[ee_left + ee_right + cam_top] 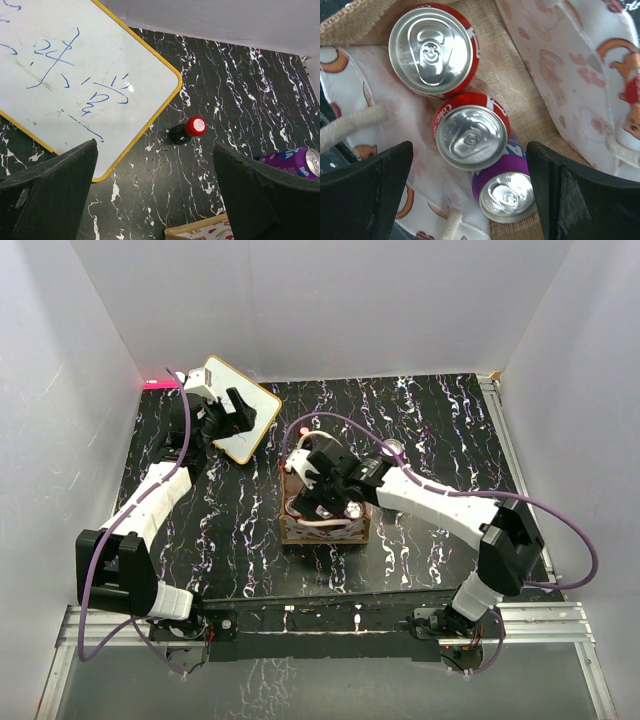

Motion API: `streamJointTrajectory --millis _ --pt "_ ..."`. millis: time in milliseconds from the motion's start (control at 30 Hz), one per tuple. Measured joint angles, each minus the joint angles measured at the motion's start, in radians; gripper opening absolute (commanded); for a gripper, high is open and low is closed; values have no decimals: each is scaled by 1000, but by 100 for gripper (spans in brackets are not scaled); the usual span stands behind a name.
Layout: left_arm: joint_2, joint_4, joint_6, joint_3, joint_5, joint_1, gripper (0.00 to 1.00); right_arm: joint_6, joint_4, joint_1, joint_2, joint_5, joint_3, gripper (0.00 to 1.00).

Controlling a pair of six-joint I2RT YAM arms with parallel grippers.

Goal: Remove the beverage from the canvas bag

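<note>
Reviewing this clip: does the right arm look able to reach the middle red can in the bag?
Probably yes. The right claw hangs open directly above the middle red can, its top uncovered, though the other red can and the purple can crowd it.

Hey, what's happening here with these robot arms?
The right tool hangs open over the canvas bag, above two red cans and a purple can standing inside. None is gripped yet. The left tool is open and empty above the table beside a whiteboard; a second purple can stands there.
</note>
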Motion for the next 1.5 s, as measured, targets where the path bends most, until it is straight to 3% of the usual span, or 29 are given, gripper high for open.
streamJointTrajectory --millis 367,1133,1500 --pt "0 0 0 0 0 0 97 -3 -20 61 159 98 51 95" --pt "0 -14 -1 0 1 0 97 -3 -31 68 220 148 63 39" --pt "0 -14 -7 0 8 0 97 0 -8 69 46 187 61 21"
